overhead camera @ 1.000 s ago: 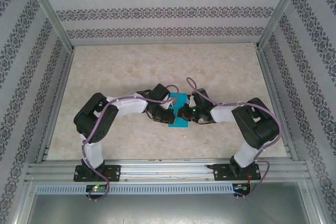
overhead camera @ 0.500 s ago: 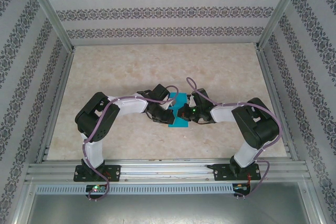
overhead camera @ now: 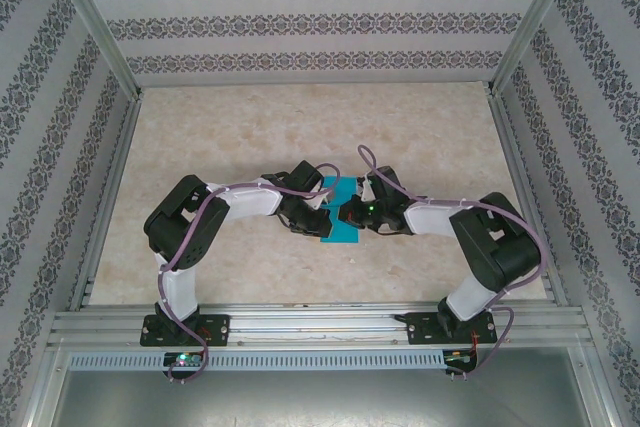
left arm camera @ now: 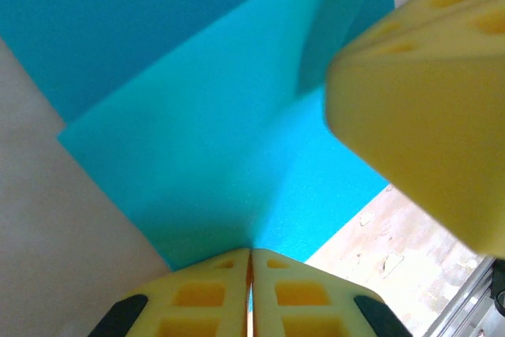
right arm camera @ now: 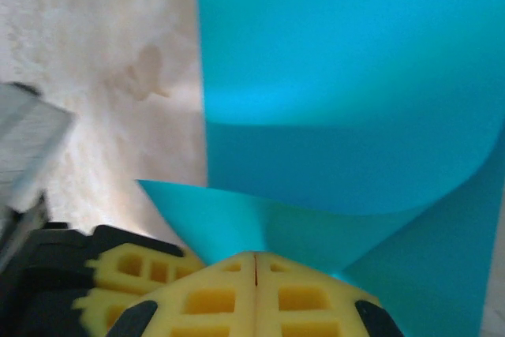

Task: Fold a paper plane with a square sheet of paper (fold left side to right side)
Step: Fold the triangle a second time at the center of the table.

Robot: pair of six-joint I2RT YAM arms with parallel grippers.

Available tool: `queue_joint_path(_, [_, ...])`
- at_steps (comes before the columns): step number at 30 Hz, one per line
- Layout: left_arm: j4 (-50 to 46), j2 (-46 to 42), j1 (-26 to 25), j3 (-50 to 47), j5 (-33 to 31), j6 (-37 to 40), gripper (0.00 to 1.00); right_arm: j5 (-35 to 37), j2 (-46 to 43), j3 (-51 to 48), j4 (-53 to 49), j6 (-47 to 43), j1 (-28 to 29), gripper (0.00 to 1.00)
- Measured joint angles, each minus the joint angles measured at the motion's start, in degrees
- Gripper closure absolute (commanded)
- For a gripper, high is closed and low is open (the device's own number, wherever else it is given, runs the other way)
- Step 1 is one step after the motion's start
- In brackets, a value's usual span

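Left gripper [left arm camera: 250, 258] clamped tight on paper [left arm camera: 205, 163] edge. Right gripper [right arm camera: 255, 262] likewise pinching a corner. Paper bowed between them, apparently partly folded.

L gripper [overhead camera: 314, 215] & R gripper [overhead camera: 350, 212] sat either side of square sheet of paper [overhead camera: 338, 234], approx. mid table [overhead camera: 420, 137].

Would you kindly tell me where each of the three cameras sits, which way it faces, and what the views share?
Top external: above and behind the arms, looking down on the table; both arms show, left gripper and right gripper meeting at the square sheet of paper.
Left wrist: on the left wrist, looking along its shut fingers at the paper pinched between them.
Right wrist: on the right wrist, looking along its shut fingers at the pinched paper.
Shared: paper and table.
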Motion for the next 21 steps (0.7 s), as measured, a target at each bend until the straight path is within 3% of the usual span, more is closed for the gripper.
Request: queue_joint_path(21, [0.0, 0.1, 0.0, 0.0, 0.0, 0.0, 0.92, 0.3, 4.4, 0.0, 2.1, -0.2, 2.6, 1.00])
